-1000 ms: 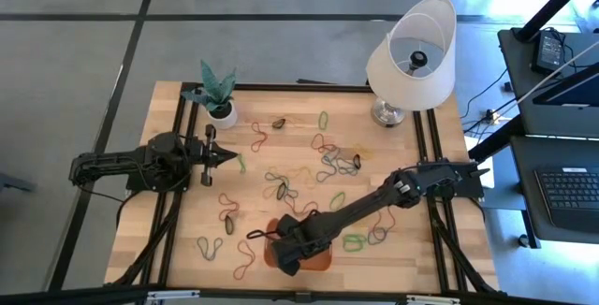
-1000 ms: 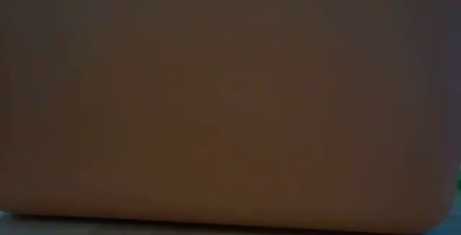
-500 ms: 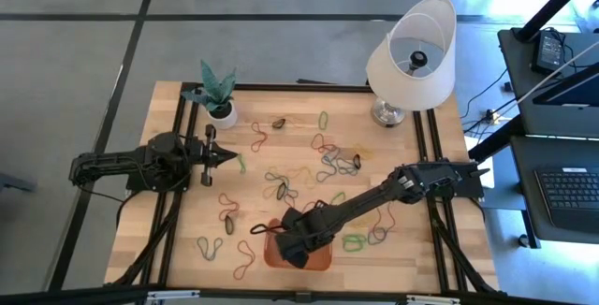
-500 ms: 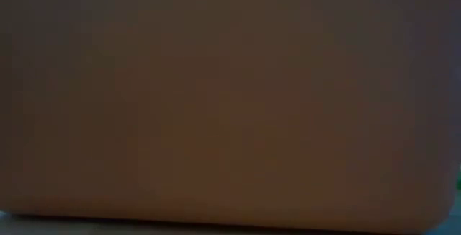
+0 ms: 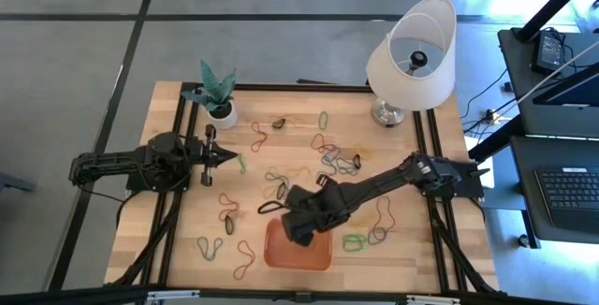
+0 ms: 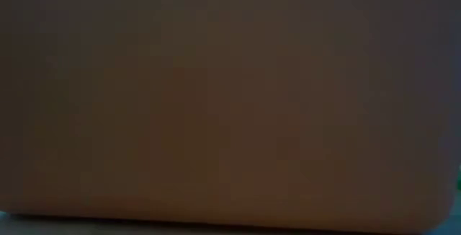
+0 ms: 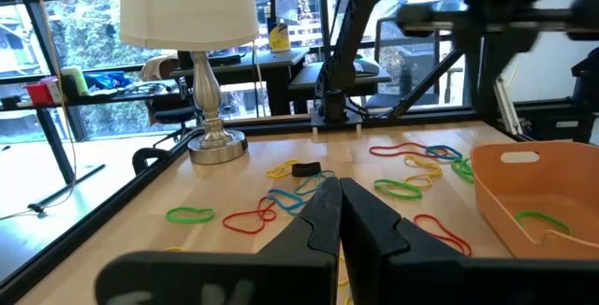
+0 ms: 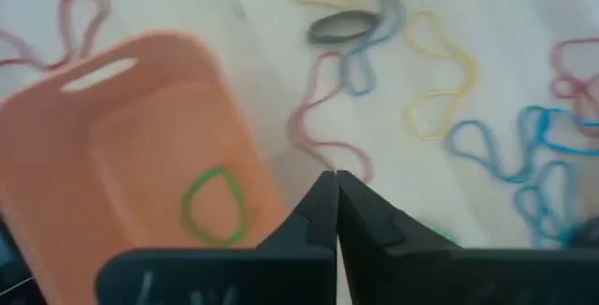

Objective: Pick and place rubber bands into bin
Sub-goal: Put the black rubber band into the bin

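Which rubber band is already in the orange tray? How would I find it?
Find the wooden table and look along its near edge, between the two arms, for the orange bin. One green rubber band lies on the bin's floor, a single round loop. It is the only band seen inside the bin; all the other rubber bands lie loose on the wood.

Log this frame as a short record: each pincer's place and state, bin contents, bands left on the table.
right pincer: shut, empty, above the table by the bin's rim
left pincer: shut, waiting at the table's left side
bin: orange, holds one green rubber band
loose rubber bands: many, scattered across the table
low view: blocked by the bin's wall
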